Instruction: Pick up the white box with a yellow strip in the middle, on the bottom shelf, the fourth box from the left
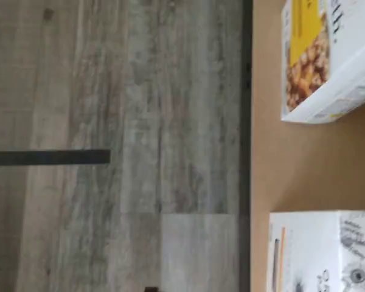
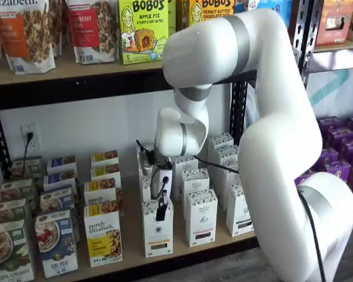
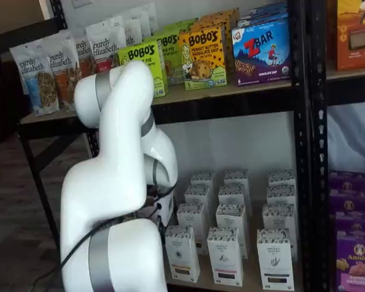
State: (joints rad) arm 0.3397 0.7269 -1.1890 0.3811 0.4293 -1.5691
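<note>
The purely elizabeth box (image 2: 103,238), with its granola picture, stands at the front of the bottom shelf (image 2: 129,249). Just beside it to the right is the white box (image 2: 157,234), a tall narrow carton at the front of its row with more white cartons behind it. The wrist view shows its orange-yellow strip and speckled top (image 1: 319,252), with bare board between it and the granola box.

The hand (image 2: 162,207) hangs just in front of and above this box's top. Its black fingers are seen edge-on, spread to their widest and holding nothing.

Further right stand the black-strip cartons (image 2: 200,217), near the white box with a narrow gap between them.

The carton is likely light. Thin card should be stiff along the edges, but the broad faces would give under a hard squeeze, and the printed surface looks smooth and may slip. The two narrow side walls look like the best hold, taken high, where the gaps on both sides leave room for the fingers. Being tall and narrow, it could tip backward if nudged.
</note>
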